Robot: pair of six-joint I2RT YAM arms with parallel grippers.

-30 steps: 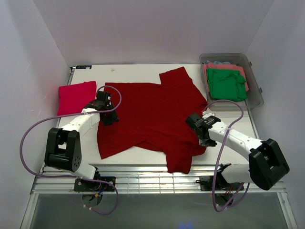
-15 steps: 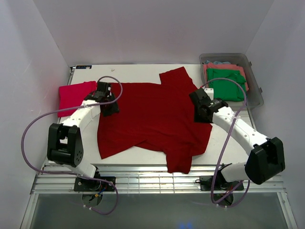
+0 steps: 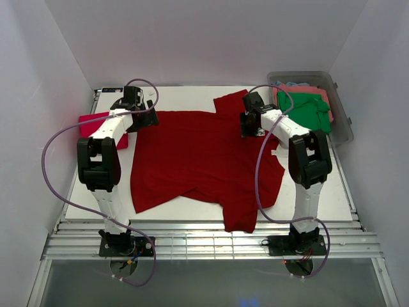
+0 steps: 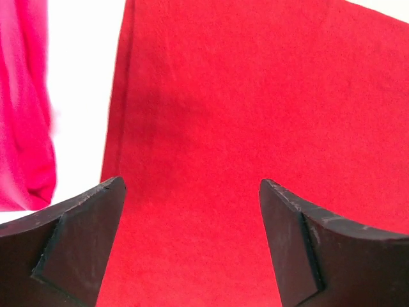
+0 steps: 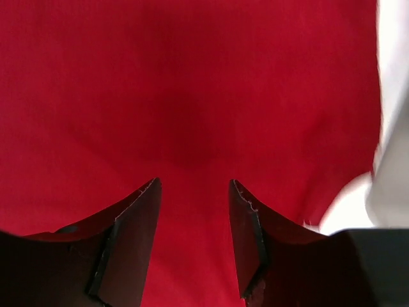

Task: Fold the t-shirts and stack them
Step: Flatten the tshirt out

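In the last second both arms had swung from the sides of the dark red t-shirt [image 3: 204, 160] out to its far edge. The left gripper [image 3: 136, 109] now hung over the far left corner, its jaws newly spread wide and empty. The right gripper [image 3: 250, 120] sat by the far right sleeve, jaws parted less widely, nothing between them. The shirt itself lay on the table [image 3: 185, 96] as before, spread flat. I took this for the start of a fold from the far side.

Whether either set of fingertips touched the cloth, I couldn't say. The left arm covered part of the folded pinkish-red t-shirt [image 4: 22, 115], and the tub [image 3: 343, 131] showed green and coral shirts, perhaps something paler behind.
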